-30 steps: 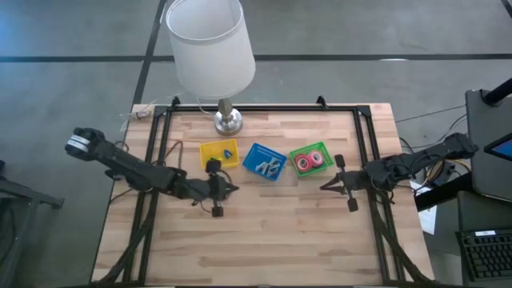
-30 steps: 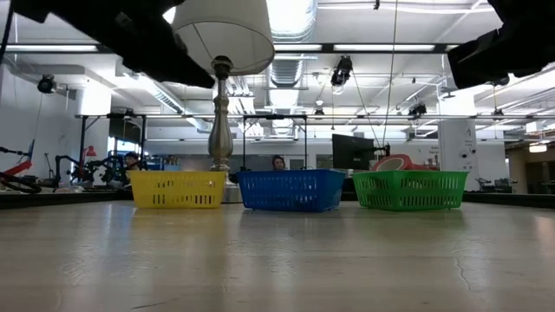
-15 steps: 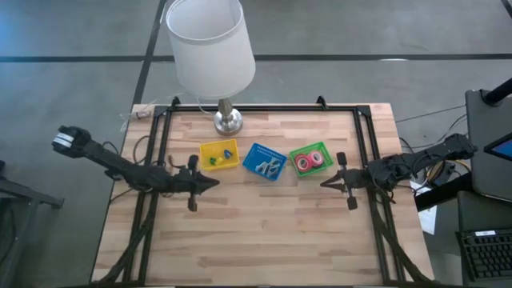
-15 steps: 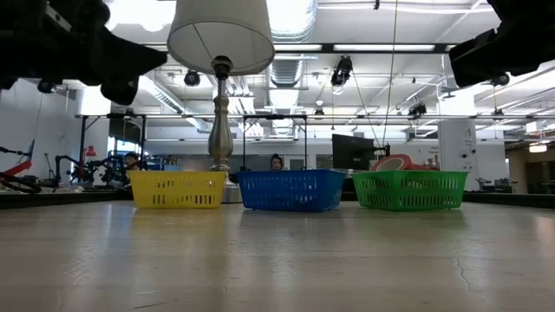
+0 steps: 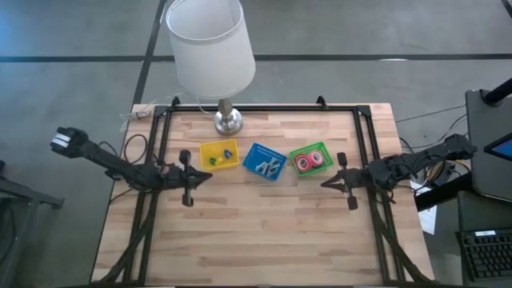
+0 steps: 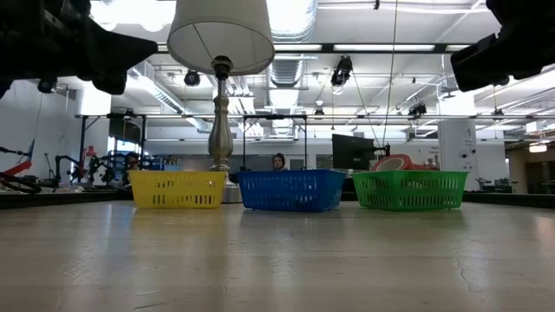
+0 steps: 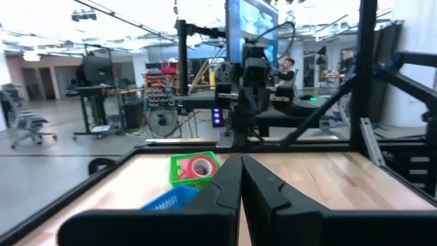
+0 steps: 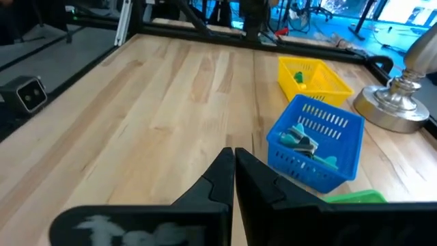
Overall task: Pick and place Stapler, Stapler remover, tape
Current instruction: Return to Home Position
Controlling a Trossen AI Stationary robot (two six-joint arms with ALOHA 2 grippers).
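Three small trays stand in a row on the wooden table: a yellow tray (image 5: pixel 218 154), a blue tray (image 5: pixel 265 161) and a green tray (image 5: pixel 310 158). Red tape rolls (image 5: pixel 306 162) with pale centres lie in the green tray, and one shows in the left wrist view (image 7: pixel 200 166). Teal and grey items (image 8: pixel 302 142) lie in the blue tray, and small green and blue pieces (image 5: pixel 218 158) in the yellow one. My left gripper (image 5: pixel 206 174) hovers shut, left of the yellow tray. My right gripper (image 5: pixel 324 183) hovers shut, just right of the green tray.
A lamp with a white shade stands on its metal base (image 5: pixel 228 122) behind the trays near the far edge. A black frame (image 5: pixel 160 136) runs along the table's sides. Bare wood (image 5: pixel 264 232) fills the near half of the table.
My left gripper has drawn back toward the table's left edge and a little toward the far edge, away from the spot in front of the yellow tray. Its fingers stay shut. The right arm and the trays have kept still.
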